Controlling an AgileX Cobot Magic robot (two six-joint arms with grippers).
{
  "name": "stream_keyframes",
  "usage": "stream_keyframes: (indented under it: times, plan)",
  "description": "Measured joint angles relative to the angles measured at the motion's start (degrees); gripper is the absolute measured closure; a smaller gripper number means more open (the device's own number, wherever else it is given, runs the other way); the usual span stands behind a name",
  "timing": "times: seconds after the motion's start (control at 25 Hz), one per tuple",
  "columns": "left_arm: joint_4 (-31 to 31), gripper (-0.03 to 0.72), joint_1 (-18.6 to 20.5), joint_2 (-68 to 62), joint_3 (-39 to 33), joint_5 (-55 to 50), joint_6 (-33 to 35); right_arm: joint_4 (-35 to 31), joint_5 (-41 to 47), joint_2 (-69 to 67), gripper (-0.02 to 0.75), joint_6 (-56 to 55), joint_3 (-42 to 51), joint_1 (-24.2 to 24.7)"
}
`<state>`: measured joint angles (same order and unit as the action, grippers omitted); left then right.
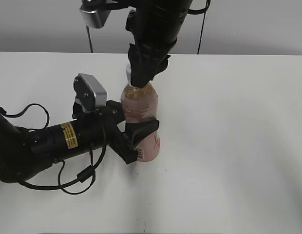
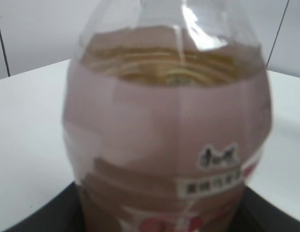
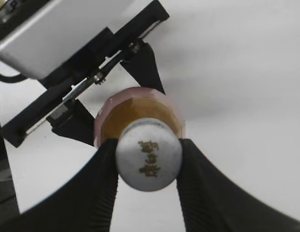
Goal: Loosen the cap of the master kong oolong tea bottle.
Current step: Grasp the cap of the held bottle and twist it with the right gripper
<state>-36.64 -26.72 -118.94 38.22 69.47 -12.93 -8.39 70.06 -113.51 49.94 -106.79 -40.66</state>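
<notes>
The master kong oolong tea bottle stands upright on the white table, amber tea inside, pale pink label. It fills the left wrist view. My left gripper is shut on the bottle's lower body from the left; its dark fingers show at the bottom corners of the left wrist view. My right gripper comes down from above and is shut on the white cap, one black ribbed finger on each side. The cap shows dark gold marks on top. In the exterior view the cap peeks out left of the fingers.
The white table spreads around the bottle. The left arm's cables loop on the table at the lower left. The left wrist camera housing shows at the top of the right wrist view.
</notes>
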Motion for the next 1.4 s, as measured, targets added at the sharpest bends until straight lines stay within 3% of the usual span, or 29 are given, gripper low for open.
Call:
stream_keyframes:
  times: [0.36, 0.56, 0.84, 0.96, 1.16, 1.4]
  plan:
    - [-0.04, 0.306, 0.0, 0.0, 0.0, 0.05, 0.3, -0.09, 0.0, 0.0, 0.451, 4.69, -0.04, 0.0]
    - [0.05, 0.306, 0.0, 0.0, 0.0, 0.05, 0.11, 0.35, 0.0, 0.0, 0.328, -0.35, -0.04, -0.05]
    - [0.11, 0.306, 0.0, 0.0, 0.0, 0.05, 0.06, 0.35, 0.05, -0.06, 0.171, -18.22, -2.59, -0.05]
    - [0.11, 0.306, 0.0, 0.0, 0.0, 0.05, 0.06, -0.17, 0.05, -0.06, 0.161, -28.89, -6.01, -0.05]
    - [0.16, 0.306, 0.0, 0.0, 0.0, 0.05, 0.06, 2.18, 0.05, -0.06, 0.16, -57.24, -9.44, -0.05]
    - [0.21, 0.306, 0.0, 0.0, 0.0, 0.0, 0.04, 1.91, 0.05, -0.06, 0.16, -64.0, -7.71, -0.05]
